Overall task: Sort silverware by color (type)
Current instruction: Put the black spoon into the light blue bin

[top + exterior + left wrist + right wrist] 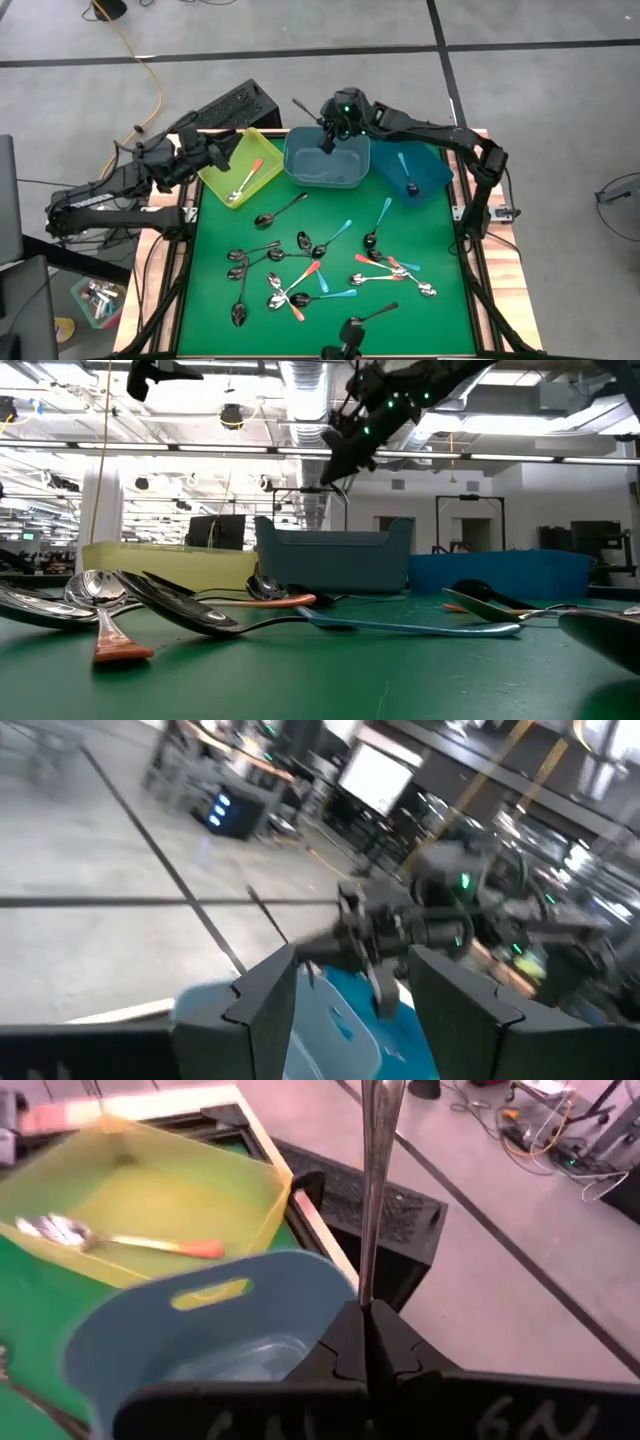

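High view: the right claw (327, 140) hangs over the grey-blue bin (325, 158), clamped on a dark metal spoon (306, 110), presumably to drop it there. The left claw (222, 153) waits, fingers apart, by the yellow bin (240, 166). Most silverware (320, 270) lies scattered on the green desk (420, 320).

Low view: the spoon hangs above the bin.

Left wrist view: blurred; its fingers look parted and empty.

Right wrist view: the fingers pinch the spoon's handle; an orange-handled spoon (130, 1240) lies in the yellow bin.
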